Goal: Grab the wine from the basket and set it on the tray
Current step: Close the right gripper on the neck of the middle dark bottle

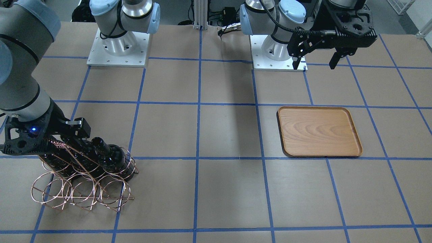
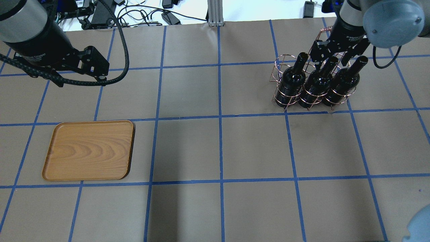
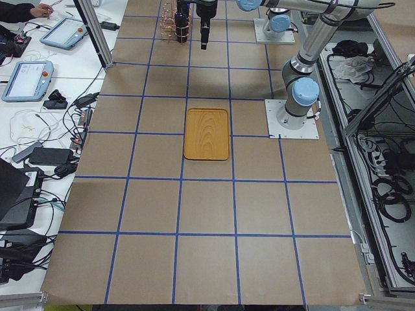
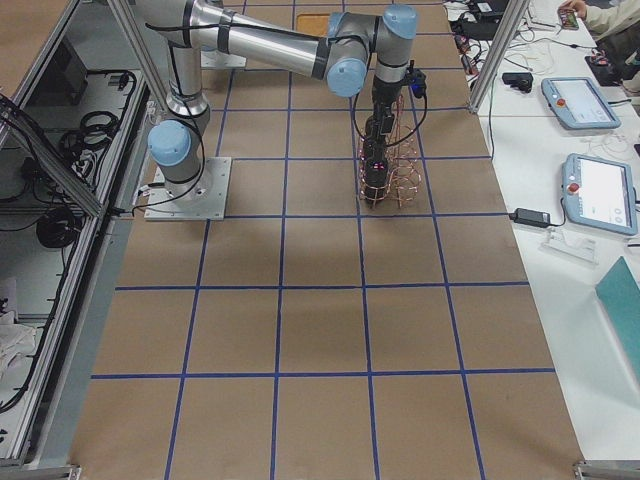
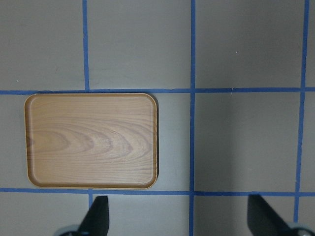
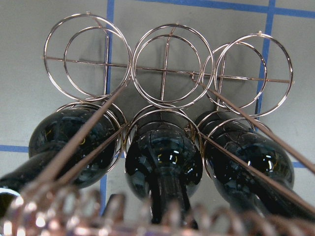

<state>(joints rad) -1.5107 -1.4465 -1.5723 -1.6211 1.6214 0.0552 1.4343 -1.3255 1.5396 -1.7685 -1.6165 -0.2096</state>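
Three dark wine bottles lie tilted, necks up, in the copper wire basket (image 2: 280,62) at the right: left (image 2: 290,80), middle (image 2: 315,84) and right (image 2: 342,84). My right gripper (image 2: 331,57) is down at the basket's coil handle, open, and straddles the middle bottle's (image 6: 165,157) neck. One of its fingers (image 6: 112,209) shows with a gap beside the neck. The wooden tray (image 2: 89,149) lies bare at the left. My left gripper (image 1: 315,62) hangs open and empty above the table, behind the tray (image 5: 91,140).
The brown table carries a blue tape grid. The two arm bases (image 1: 118,44) (image 1: 276,47) stand at the robot's edge. An aluminium post (image 2: 215,11) and cables are at the far edge. The basket's back rings hold nothing.
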